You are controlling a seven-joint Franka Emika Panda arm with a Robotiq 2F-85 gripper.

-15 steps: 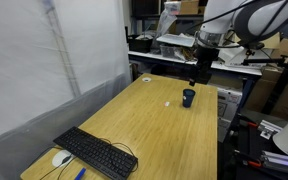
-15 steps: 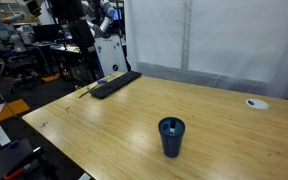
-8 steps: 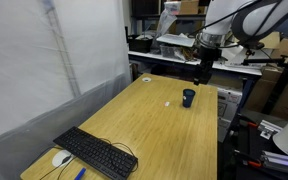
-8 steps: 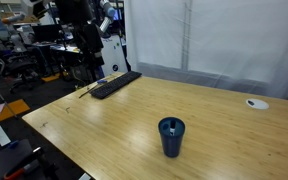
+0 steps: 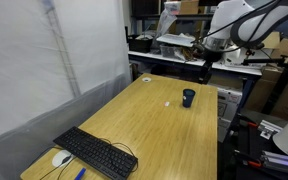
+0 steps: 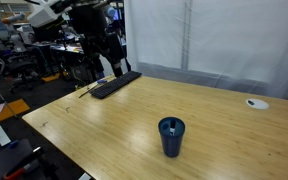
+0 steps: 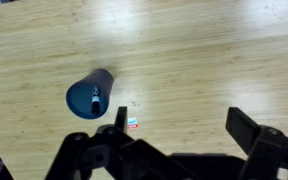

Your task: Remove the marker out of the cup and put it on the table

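The dark blue cup (image 7: 88,98) stands upright on the light wood table (image 7: 194,50). The dark marker (image 7: 95,98) stands inside it, its black end and white band showing. The cup also shows in both exterior views (image 5: 188,97) (image 6: 171,137). My gripper (image 7: 182,126) is open and empty, high above the table and to one side of the cup, not over it. In an exterior view the gripper (image 5: 204,71) hangs above and behind the cup.
A tiny white and red object (image 7: 132,123) lies beside the cup. A black keyboard (image 5: 96,152) and a small blue object lie at the table's other end. A white disc (image 6: 256,103) sits near an edge. Cluttered workbenches (image 5: 174,48) stand behind.
The arm has swung a little sideways and away from the cup, coming further into one exterior view. The cup and marker have not moved.
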